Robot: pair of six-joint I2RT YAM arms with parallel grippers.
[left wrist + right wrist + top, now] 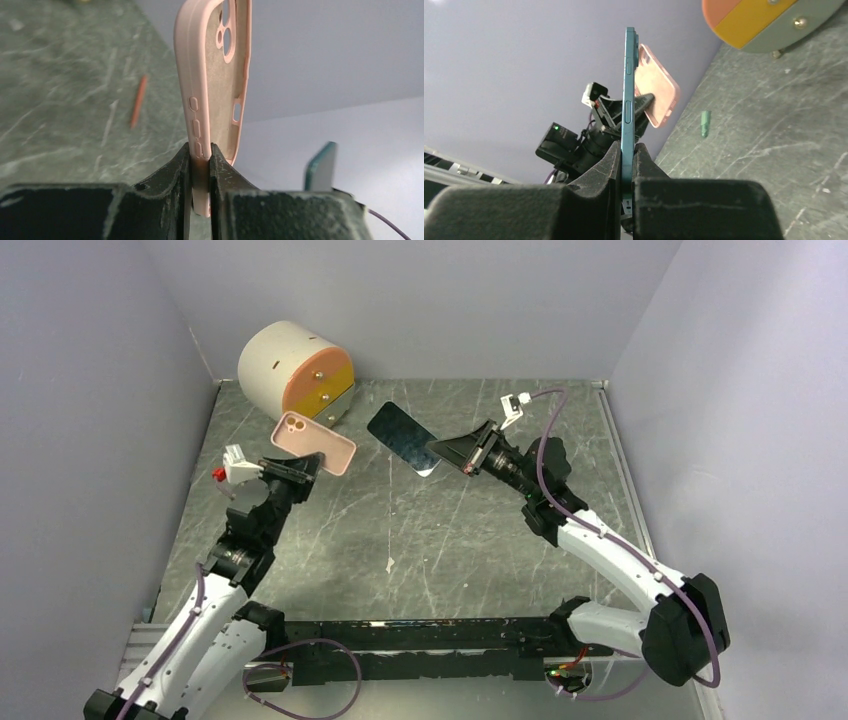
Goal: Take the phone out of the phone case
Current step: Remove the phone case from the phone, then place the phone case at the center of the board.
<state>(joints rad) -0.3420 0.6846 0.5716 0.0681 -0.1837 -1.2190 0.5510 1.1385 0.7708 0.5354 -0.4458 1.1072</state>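
The pink phone case [314, 441] is empty and held in the air by my left gripper [300, 468], which is shut on its side edge [201, 165]. Its beige inside and camera cut-outs show in the left wrist view [220, 75]. The blue phone [402, 438] is apart from the case, held above the table by my right gripper [468, 452], shut on its lower edge [628, 165]. In the right wrist view the phone stands edge-on [629, 90] with the pink case [656, 90] behind it. The phone's edge also shows in the left wrist view [320, 167].
A cream cylinder with orange and yellow drawer fronts [295, 370] stands at the back left of the grey marbled table [420, 540]. A small stick-like piece [389, 567] lies on the table. Grey walls close in the left, back and right sides.
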